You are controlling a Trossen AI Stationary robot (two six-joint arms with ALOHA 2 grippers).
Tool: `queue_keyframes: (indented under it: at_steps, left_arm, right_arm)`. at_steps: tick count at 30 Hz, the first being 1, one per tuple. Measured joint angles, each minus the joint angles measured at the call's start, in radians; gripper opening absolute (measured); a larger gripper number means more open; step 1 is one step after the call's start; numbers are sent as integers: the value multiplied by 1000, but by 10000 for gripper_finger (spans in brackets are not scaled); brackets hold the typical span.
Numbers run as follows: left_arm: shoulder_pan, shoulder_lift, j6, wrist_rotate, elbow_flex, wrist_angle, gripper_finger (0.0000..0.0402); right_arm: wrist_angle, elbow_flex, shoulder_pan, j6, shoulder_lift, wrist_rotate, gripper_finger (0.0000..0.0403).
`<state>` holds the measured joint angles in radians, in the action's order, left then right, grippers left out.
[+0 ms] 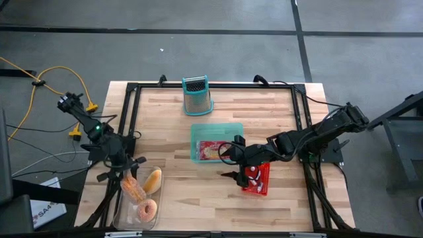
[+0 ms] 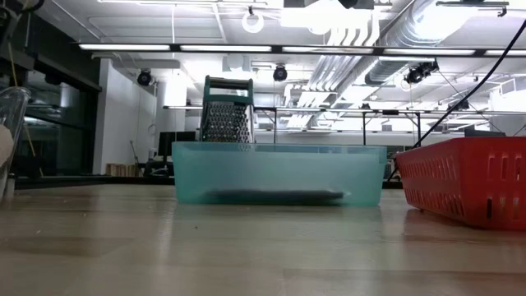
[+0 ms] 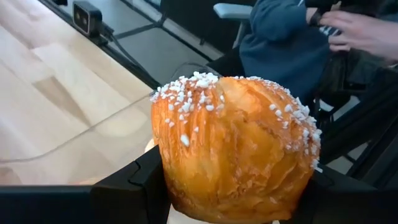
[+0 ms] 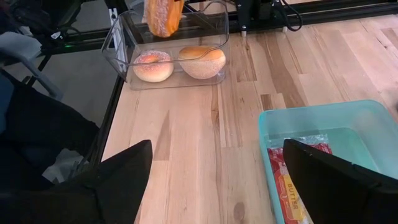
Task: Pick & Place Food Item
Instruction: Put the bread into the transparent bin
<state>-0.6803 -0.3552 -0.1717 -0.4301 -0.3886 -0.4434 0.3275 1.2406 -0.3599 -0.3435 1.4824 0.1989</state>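
Here the left gripper (image 1: 125, 173) sits in the lower left of the high view, over the clear plastic tray (image 1: 119, 215), with its jaws clamped on a sugar-dusted pastry (image 3: 233, 146). In the left wrist view the pastry fills the space between the two dark fingers (image 3: 134, 190), which press on its lower sides; its rounded top rises well above them. Beyond it a person's hand (image 3: 367, 31) and blue sleeve (image 3: 280, 34) show in the upper right of that frame.

In the right wrist view the held pastry hangs above the tray at the top of the frame, with a sugared doughnut (image 4: 153, 65) and a plain bun (image 4: 202, 61) lying side by side in the tray below.

The right gripper (image 1: 232, 162) is at the centre of the high view, jaws wide apart and holding nothing, at the edge of the teal bin (image 1: 195, 140) and beside the red basket (image 1: 263, 185). A red packet (image 4: 287, 186) lies in the bin. A metal grater (image 1: 197, 96) stands on the table (image 1: 178, 192), near its upper edge.
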Motion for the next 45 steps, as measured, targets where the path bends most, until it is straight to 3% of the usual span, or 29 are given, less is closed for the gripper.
queue_keyframes:
  at_steps: [15, 37, 45]
  left_arm:
    - [-127, -45, -24, 103, -18, -77, 204]
    - [-244, -118, -76, 201, -16, 25, 205]
    - [-309, -120, 4, 200, -15, 35, 205]
  right_arm:
    - [-3, 0, 0, 0, 0, 0, 350]
    - [-3, 0, 0, 0, 0, 0, 350]
    - [-3, 0, 0, 0, 0, 0, 350]
